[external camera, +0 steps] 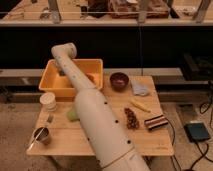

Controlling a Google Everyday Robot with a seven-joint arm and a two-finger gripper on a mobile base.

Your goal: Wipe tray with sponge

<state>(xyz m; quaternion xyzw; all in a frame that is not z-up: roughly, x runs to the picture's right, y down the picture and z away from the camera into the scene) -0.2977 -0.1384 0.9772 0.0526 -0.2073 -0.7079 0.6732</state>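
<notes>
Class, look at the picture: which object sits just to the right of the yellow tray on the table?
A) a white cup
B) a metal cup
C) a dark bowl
C: the dark bowl sits beside the yellow tray, on its right in the picture. The pincer is hidden behind the arm, which reaches over the tray.

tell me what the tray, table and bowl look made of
Tray: likely plastic; even orange-yellow colour, smooth moulded walls.
Table: wood; pale tan, matte top.
Bowl: dark reddish-brown, maybe ceramic or wood; the look leaves it open.
Hand: hidden behind the arm, at the tray.
</notes>
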